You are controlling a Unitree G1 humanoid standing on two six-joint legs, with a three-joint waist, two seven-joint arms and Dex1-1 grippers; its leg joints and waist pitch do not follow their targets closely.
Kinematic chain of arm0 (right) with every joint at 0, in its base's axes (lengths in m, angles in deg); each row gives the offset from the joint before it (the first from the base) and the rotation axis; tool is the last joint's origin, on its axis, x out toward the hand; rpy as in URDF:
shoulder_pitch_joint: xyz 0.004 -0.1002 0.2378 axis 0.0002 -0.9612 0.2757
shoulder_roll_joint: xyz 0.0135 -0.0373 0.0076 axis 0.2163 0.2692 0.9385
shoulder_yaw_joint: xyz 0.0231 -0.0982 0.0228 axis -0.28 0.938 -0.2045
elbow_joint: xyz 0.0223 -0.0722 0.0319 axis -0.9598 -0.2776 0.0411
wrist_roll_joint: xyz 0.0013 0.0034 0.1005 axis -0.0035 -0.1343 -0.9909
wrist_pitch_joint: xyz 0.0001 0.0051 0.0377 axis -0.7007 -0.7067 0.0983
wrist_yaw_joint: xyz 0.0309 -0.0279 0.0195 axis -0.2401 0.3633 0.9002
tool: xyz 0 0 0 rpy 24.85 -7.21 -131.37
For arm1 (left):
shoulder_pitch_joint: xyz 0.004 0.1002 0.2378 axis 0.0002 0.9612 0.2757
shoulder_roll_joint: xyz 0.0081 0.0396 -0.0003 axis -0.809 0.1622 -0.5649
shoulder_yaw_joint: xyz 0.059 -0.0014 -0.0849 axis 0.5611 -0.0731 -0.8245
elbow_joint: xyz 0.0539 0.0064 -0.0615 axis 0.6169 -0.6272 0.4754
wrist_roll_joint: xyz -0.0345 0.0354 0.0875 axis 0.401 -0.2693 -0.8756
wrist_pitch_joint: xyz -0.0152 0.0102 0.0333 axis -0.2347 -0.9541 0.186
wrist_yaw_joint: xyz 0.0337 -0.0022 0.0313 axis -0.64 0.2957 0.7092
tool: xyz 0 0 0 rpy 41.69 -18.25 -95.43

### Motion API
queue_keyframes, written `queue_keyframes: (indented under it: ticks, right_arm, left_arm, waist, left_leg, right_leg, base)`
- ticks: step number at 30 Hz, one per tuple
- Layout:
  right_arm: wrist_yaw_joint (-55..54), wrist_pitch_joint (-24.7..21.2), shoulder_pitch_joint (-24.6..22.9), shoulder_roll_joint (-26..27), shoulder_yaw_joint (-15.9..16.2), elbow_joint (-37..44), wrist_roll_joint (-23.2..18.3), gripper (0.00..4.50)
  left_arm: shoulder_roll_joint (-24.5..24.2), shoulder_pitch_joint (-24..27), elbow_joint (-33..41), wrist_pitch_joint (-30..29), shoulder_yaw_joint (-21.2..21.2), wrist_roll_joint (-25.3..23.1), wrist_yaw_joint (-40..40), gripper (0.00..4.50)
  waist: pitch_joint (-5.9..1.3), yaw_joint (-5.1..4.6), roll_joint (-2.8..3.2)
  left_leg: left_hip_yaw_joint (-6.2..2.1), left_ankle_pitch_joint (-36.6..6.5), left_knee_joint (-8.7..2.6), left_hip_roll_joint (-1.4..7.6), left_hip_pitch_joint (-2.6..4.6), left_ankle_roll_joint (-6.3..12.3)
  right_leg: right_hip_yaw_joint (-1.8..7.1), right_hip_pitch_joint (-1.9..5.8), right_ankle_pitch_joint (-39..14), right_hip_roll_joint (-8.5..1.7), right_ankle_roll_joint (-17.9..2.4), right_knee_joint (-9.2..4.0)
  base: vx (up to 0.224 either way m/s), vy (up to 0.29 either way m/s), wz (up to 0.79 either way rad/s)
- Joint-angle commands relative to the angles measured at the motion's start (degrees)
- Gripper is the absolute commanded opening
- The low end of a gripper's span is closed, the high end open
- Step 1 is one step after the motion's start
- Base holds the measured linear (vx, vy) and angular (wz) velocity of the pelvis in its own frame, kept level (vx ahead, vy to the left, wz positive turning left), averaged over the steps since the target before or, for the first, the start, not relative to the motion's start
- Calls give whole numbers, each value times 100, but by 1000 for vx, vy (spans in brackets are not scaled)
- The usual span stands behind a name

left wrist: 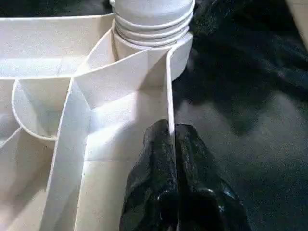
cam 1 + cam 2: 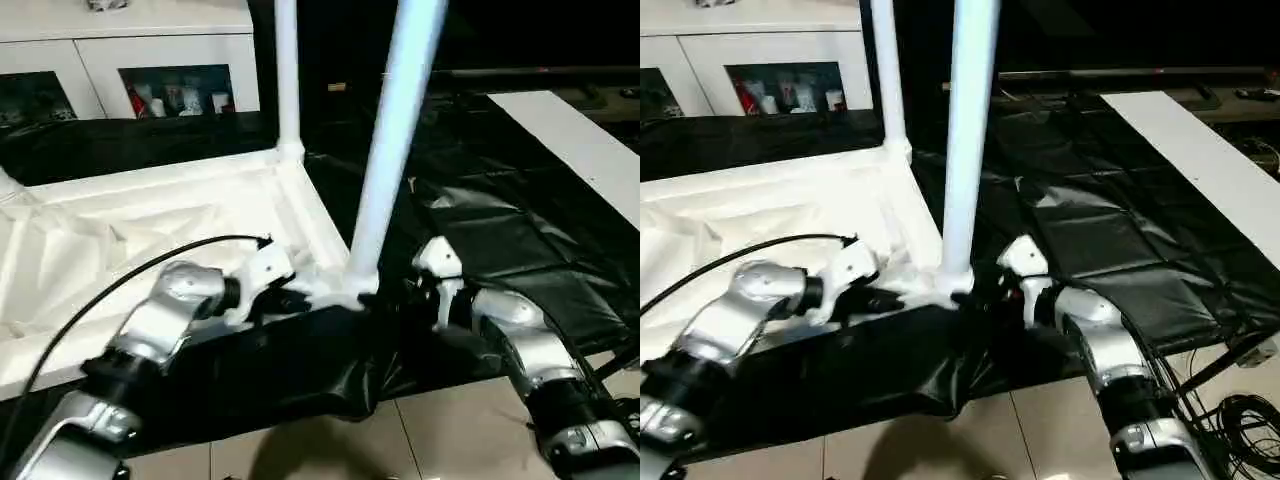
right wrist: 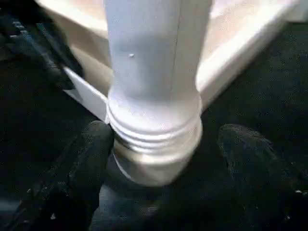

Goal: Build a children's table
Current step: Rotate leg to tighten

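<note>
The children's table lies upside down on a black sheet, its ribbed white tabletop [image 2: 150, 215] facing up. One white leg [image 2: 287, 70] stands in the far corner socket. A second leg [image 2: 395, 130] stands in the near corner socket [image 1: 180, 53], its threaded collar [image 3: 154, 130] just above the socket. My left gripper [image 1: 172, 130] is shut on the tabletop's thin rim wall beside that corner, also seen from above as the left gripper [image 2: 290, 298]. My right gripper [image 3: 168, 144] is open, one finger on each side of the near leg's base, a gap showing on one side.
A white cabinet [image 2: 130, 50] with glass doors stands behind the tabletop. A long white board [image 2: 580, 150] lies at the right on the black sheet [image 2: 500, 240]. Tiled floor [image 2: 450, 430] runs along the near edge, with cables [image 2: 1240, 420] at the right.
</note>
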Motion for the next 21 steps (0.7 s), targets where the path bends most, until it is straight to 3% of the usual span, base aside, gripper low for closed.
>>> queue_keyframes:
  ticks: [1,5,11,21]
  right_arm:
    - [193,-89,-16,-93,79,262,-93,374]
    - [831,-77,-124,-206,277,520,-175,374]
    - [994,-2,-82,-224,324,414,-90,374]
    - [1078,-70,-15,-262,350,295,-22,291]
  left_arm:
    - [27,160,164,16,369,109,-401,0]
    - [-158,343,589,-145,386,330,-784,0]
    - [-145,335,590,-153,345,313,-768,0]
    - [-164,271,533,-193,320,285,-738,0]
  waist:
    - [-309,18,10]
    - [-299,53,8]
    - [-305,84,9]
    - [-326,95,12]
  left_leg:
    - [55,-1418,-369,84,56,364]
    - [53,-1534,-388,98,70,291]
    - [47,-1569,-388,82,70,187]
    - [46,-1386,-367,70,63,224]
  right_leg:
    - [132,301,-988,-150,-1485,-345]
    - [143,285,-1131,-146,-1423,-346]
    - [152,291,-1228,-154,-1353,-354]
    - [144,314,-964,-146,-1414,-323]
  base:
    - [0,0,0]
    - [0,0,0]
    - [0,0,0]
    - [0,0,0]
